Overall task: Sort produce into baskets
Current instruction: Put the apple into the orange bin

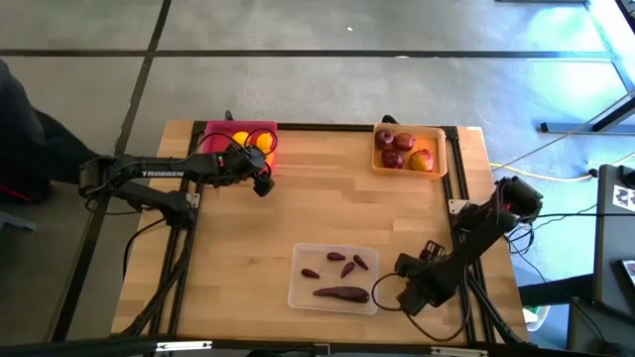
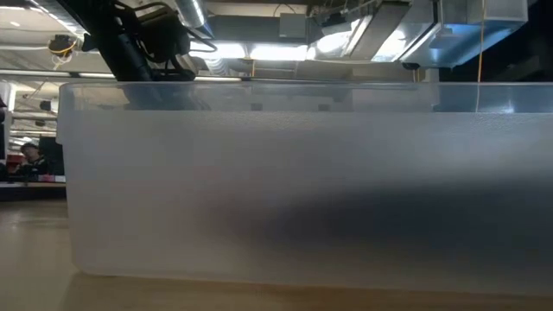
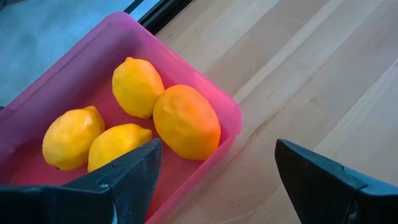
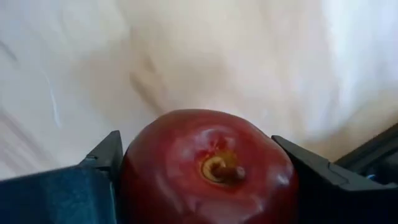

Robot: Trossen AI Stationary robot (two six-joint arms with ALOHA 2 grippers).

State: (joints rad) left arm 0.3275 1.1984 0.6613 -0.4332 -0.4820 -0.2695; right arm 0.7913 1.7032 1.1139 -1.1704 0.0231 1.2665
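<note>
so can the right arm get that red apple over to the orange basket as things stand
Probably yes. The right gripper is shut on the red apple near the clear tray, and the bare wood between it and the orange basket looks open. The left gripper sits by the pink basket.

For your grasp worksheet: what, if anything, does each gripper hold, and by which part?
The right gripper clamps a red apple by its opposite sides, stem end facing the camera. The left gripper, open at the pink basket, holds nothing.

Left gripper point(image 3: 214, 174) agape, right gripper point(image 4: 199, 171) clamped
</note>
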